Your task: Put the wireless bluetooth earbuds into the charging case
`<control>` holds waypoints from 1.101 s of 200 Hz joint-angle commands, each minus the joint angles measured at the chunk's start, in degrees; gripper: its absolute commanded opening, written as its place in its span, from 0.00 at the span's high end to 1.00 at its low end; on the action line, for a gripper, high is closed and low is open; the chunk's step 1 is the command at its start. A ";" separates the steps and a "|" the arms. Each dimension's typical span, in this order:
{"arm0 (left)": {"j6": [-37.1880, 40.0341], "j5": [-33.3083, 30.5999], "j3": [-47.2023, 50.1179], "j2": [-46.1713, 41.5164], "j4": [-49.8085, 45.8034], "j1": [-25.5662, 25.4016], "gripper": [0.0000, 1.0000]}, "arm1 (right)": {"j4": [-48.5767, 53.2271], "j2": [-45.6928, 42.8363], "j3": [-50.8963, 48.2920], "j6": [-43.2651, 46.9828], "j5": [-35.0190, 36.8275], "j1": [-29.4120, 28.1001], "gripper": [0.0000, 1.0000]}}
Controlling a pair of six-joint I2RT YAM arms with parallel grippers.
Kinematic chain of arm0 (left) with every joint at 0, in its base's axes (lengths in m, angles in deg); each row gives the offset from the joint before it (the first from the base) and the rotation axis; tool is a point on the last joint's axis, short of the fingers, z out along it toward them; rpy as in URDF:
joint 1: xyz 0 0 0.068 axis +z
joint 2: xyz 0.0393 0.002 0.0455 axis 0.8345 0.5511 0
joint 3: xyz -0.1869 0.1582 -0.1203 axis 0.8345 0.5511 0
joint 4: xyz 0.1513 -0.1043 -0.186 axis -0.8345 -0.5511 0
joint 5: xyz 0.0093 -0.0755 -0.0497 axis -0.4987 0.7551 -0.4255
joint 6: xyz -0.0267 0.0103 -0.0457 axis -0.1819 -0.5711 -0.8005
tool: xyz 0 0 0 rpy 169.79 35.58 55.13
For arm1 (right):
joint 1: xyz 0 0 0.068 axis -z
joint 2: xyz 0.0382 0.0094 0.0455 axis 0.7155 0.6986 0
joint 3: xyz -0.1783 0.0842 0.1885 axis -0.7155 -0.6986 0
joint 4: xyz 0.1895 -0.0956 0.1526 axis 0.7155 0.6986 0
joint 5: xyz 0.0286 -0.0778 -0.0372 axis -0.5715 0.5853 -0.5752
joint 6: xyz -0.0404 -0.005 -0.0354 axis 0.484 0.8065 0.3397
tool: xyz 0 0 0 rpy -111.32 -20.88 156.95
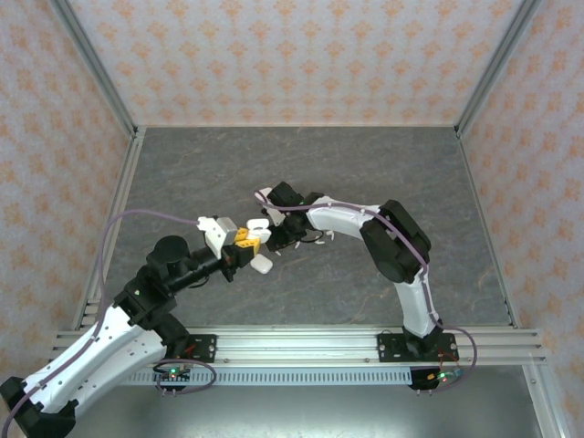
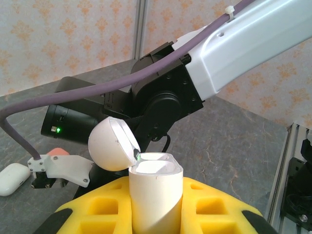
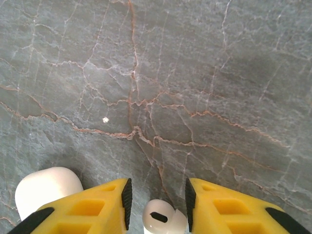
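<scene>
**Earbud (image 3: 161, 220) between the right hand's fingers, case held open for it**

The step in hand looks like the pick-up and carry. A white stemmed earbud lies between the yellow fingers of the right hand (image 3: 158, 200), low over the grey bench (image 3: 195, 73). The jaws stand narrow around it. A sliver of gap shows on one side, so I cannot tell whether it is truly pinched.

The left hand (image 2: 156, 214) is clamped on the white charging case (image 2: 155, 195). It holds the case upright with its lid (image 2: 109, 146) swung back.

Next, I judge, the right hand must make its grip sure. Then it must bring the earbud stem-down over the case mouth and line it up with a socket. The fit is tight and the earbud is slippery, so a skewed approach could knock it loose.

The right wrist view gives the earbud itself, and a rounded white case (image 3: 46, 187) resting on the bench beside the fingers. The left wrist view gives the open lid and the bright, washed-out mouth, where I cannot read the sockets. It also gives a closed case (image 2: 12, 178) and a coral shape (image 2: 58, 152) too hidden to name. The top view gives the two hands close together, fingertips nearly meeting.
</scene>
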 commanded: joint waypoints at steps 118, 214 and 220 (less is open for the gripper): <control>0.70 -0.59 -0.30 1.61 2.05 -0.21 1.00 | 4.43 -2.97 -5.43 2.16 -1.42 -0.60 0.69; 0.08 -0.98 0.02 1.34 2.22 -0.16 1.00 | -0.38 -9.66 -8.36 0.87 2.89 -0.60 0.78; -0.15 -0.88 0.05 1.41 2.58 -0.17 1.00 | -0.68 -11.02 -8.88 0.83 3.76 -0.56 0.78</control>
